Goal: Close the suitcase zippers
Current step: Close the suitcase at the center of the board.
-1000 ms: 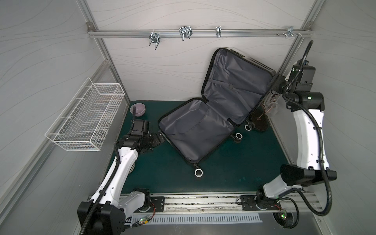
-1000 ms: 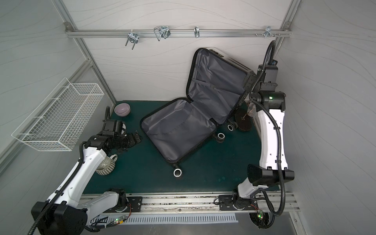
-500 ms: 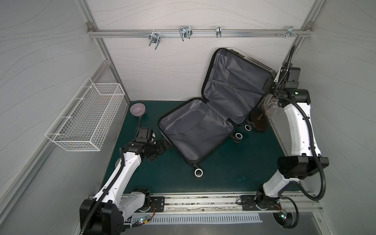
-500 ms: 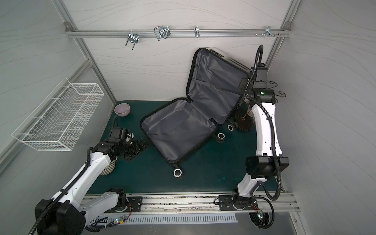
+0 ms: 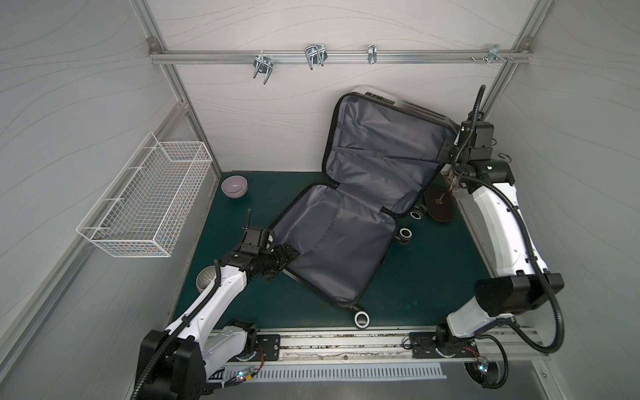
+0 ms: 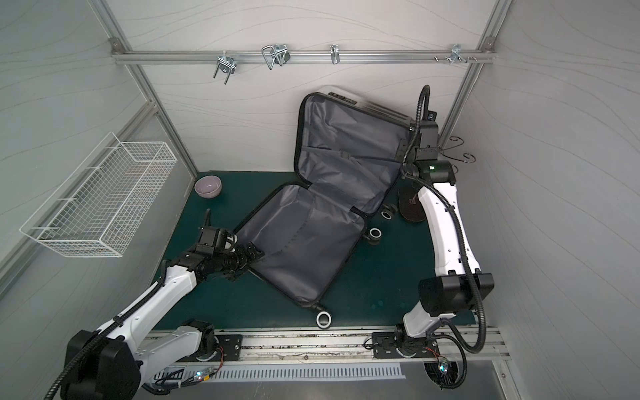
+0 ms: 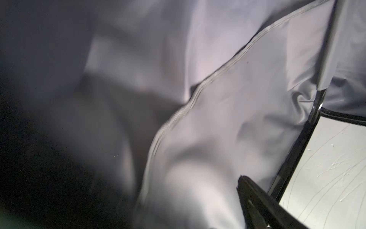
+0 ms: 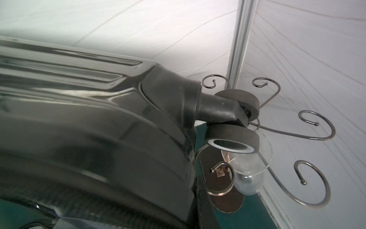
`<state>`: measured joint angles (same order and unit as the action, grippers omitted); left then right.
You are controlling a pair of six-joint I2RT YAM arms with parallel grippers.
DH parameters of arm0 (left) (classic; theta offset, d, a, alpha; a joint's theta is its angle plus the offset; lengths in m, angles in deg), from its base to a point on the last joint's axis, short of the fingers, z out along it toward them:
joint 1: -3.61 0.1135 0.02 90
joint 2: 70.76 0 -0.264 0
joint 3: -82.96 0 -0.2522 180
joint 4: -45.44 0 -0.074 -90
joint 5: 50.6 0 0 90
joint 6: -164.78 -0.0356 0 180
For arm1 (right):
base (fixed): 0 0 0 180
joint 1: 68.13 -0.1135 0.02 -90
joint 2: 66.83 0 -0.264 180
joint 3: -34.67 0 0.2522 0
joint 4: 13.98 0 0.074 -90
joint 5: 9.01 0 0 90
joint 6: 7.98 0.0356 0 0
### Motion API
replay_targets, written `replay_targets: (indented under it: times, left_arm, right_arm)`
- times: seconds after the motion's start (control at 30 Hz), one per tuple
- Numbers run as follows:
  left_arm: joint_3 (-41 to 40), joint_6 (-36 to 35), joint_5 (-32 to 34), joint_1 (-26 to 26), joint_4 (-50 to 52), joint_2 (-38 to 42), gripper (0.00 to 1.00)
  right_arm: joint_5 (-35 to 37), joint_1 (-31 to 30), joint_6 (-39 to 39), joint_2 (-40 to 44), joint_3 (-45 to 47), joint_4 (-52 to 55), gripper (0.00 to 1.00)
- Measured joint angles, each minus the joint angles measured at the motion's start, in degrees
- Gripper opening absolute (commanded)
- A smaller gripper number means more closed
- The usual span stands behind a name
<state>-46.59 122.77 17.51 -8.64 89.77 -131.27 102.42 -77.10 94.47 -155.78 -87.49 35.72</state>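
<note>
White wire basket (image 5: 145,194) hangs on the left wall; right of it, on the green table (image 5: 433,277), sit a lilac bowl (image 5: 234,186) by the back corner and a ribbed grey cup (image 5: 206,280) nearer the front, partly behind the left arm; the left fingers (image 5: 289,251) are spread at the left rim of the suitcase (image 5: 346,242), over the edge of its flat half; the left wrist view shows one finger (image 7: 255,198) against the grey lining (image 7: 227,119), the rest a blur; the suitcase lies wide open mid-table, one half flat, the other upright and leaning on the back wall; the black zipper (image 5: 329,138) runs round both rims, unjoined, its pulls too small to make out; one wheel (image 5: 362,317) sits at the front corner, another (image 5: 405,233) right of the hinge; further right stands a dark oval stand (image 5: 440,207) with curled wire hooks (image 8: 316,126) and a clear glass (image 8: 249,174), just beside a wheel of the upright half; the right fingers (image 5: 446,157) are at that half's right edge, pressed together; whether they pinch the rim I cannot tell; the right wrist view shows glossy black shell and, beside it, the stand with its hooks and the glass.
</note>
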Motion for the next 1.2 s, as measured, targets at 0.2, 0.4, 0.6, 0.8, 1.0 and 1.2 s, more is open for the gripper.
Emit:
replay_targets:
  times: [0.2, 0.4, 0.6, 0.8, 1.0, 1.2]
  left_arm:
    - [-2.34, 3.15, 0.70, -1.53, -1.90, -0.02, 0.91]
    - [-4.52, 6.23, 2.29, -3.69, -5.09, -0.02, 0.90]
    - [-7.32, 10.73, 5.07, -7.08, -9.66, -0.57, 0.89]
    - [-7.39, 14.86, 10.43, -12.81, -16.28, -4.52, 0.89]
    - [-6.01, 16.90, 16.68, -18.71, -27.41, -11.76, 0.91]
    - [-0.57, 13.81, 17.57, -19.61, -32.65, -16.09, 0.92]
  right_arm:
    - [-2.14, -1.57, 0.22, 5.42, 3.28, 1.05, 0.00]
    - [-4.02, -1.99, 2.73, 9.99, 8.96, -0.33, 0.00]
    - [-1.97, -11.43, 4.31, 18.99, 17.09, -1.07, 0.00]
    - [-2.27, -19.56, 4.39, 23.50, 23.71, -2.49, 0.00]
    - [-9.75, -24.68, 8.83, 24.72, 30.99, -5.60, 0.00]
    - [-17.03, -26.67, 11.80, 27.26, 39.54, -5.09, 0.00]
